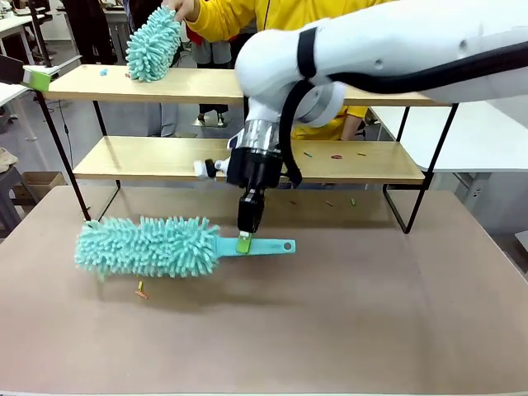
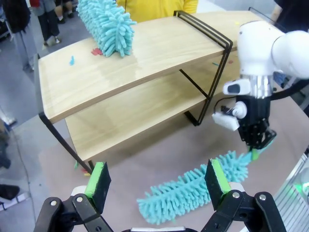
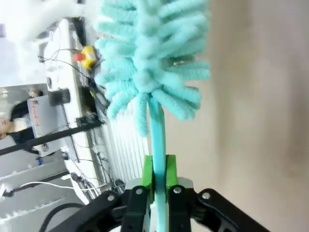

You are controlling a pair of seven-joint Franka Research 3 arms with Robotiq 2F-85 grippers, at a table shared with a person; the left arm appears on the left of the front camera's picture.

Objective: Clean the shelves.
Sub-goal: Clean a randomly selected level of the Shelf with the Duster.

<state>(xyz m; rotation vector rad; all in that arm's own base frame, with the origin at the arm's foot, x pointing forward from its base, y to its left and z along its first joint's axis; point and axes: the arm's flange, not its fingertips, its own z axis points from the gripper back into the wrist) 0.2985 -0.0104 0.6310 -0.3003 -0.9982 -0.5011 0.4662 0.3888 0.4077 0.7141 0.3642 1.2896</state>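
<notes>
**R gripper on duster, shelves just beyond**

R gripper (image 1: 244,241) is clamped on the handle of a teal duster (image 1: 148,246). Duster is held above the desk (image 1: 371,313) in front of the shelves (image 1: 165,161), parallel to their boards, fluffy head twd their left end. Shelves sit beyond this gripper, long axis left-right, facing it broadside. L gripper (image 2: 158,178) is off the shelves' left end, pads apart & empty. R arm looks better placed: lift, then reach fwd

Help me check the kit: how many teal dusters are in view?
2. One duster is held above the table, its handle clamped in the right gripper; the other duster is on the shelves' top board, held by the person's hand.
</notes>
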